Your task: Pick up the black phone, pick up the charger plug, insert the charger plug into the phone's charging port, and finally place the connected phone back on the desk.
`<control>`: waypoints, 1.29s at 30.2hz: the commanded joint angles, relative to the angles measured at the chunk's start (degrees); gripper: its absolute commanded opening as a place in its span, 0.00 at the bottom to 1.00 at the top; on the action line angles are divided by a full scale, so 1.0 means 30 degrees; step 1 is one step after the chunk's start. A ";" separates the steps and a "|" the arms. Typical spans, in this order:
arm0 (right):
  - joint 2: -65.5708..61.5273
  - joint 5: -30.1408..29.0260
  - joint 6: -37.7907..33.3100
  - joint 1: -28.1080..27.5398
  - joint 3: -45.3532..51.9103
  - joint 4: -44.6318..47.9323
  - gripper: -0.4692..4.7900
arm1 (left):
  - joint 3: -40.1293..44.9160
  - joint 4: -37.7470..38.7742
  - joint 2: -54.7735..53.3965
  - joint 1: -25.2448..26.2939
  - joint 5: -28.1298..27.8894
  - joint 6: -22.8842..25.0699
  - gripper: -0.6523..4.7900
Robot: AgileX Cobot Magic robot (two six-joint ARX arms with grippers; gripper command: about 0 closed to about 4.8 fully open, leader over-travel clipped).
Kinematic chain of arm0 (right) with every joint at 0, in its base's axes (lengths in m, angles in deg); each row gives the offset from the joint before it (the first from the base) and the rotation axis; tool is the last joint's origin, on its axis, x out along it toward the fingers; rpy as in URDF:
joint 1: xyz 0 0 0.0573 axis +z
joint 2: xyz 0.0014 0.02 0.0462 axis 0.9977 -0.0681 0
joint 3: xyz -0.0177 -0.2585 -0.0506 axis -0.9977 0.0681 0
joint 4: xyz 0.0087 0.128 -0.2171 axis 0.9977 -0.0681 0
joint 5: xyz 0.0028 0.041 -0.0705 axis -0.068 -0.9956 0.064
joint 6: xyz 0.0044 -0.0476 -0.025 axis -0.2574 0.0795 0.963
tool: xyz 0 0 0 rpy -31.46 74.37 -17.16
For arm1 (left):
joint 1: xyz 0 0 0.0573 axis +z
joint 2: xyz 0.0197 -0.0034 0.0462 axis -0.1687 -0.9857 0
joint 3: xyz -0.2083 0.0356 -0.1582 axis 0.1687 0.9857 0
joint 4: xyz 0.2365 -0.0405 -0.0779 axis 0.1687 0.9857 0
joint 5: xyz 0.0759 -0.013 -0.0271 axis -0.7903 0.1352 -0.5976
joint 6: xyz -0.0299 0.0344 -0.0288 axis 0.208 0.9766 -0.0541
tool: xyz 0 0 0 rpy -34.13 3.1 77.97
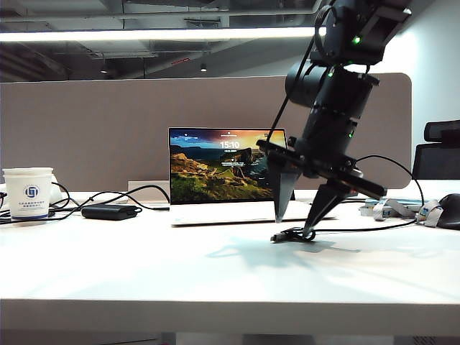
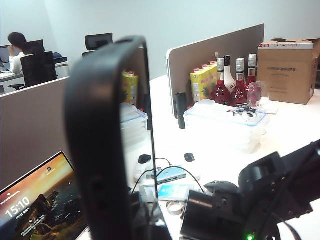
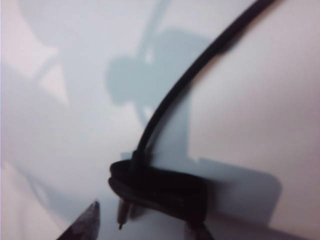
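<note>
Right gripper (image 1: 296,226) partly open, tips down at the worktop (image 1: 215,273), straddling the charger plug (image 3: 121,212) and its bundled cable (image 3: 160,192). Left gripper not visible itself — closed on the black phone (image 2: 107,145), held upright, off the worktop. Risk: closing on the cable bundle instead of the plug, leaving the tip loose or badly angled for the charging port. Behind the right gripper a laptop (image 1: 224,172); well to its side a power brick (image 1: 109,211) and paper cup (image 1: 29,192) — not obstructing.
</note>
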 commanded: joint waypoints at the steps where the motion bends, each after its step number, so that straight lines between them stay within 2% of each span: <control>1: -0.0146 0.0015 -0.0036 0.0051 -0.0051 0.0197 0.49 | -0.0124 -0.0656 0.0160 -0.0036 0.0102 -0.0007 0.11; 11: -0.0372 0.0168 -0.0087 0.0058 -0.0051 0.0619 0.49 | -0.0124 -0.0656 0.0160 -0.0036 0.0102 -0.0007 0.11; 15: -0.0138 -0.1989 -0.0095 0.0146 -0.0073 0.0546 0.49 | -0.0124 -0.0678 0.0160 -0.0036 0.0073 0.0000 0.11; 19: 0.0415 -0.1902 -0.0182 0.0466 -0.0080 0.0554 0.49 | -0.0124 -0.0685 0.0204 -0.0036 0.0036 0.0000 0.11; 23: 0.1137 0.0612 -0.0940 0.0984 -0.0109 0.0721 0.49 | -0.0124 -0.0976 0.0321 -0.0036 0.0044 0.0000 0.11; 26: 0.1180 0.0969 -0.2703 0.1537 -0.0146 0.1931 0.52 | -0.0124 -0.0889 0.0590 -0.0036 0.0044 0.0007 0.11; 28: 0.1158 0.1661 -0.2718 0.1851 -0.0823 0.1625 0.52 | -0.0124 -0.0874 0.0896 -0.0036 0.0036 0.0015 0.11; 31: 0.1151 0.3687 -0.2499 0.1974 -0.2098 0.0765 0.52 | -0.0124 -0.0918 0.1290 -0.0036 0.0029 0.0015 0.11; 39: 0.0568 0.4371 -0.2601 0.1800 -0.2244 -0.1931 0.52 | -0.0124 -0.0816 0.1974 -0.0036 0.0044 0.0000 0.11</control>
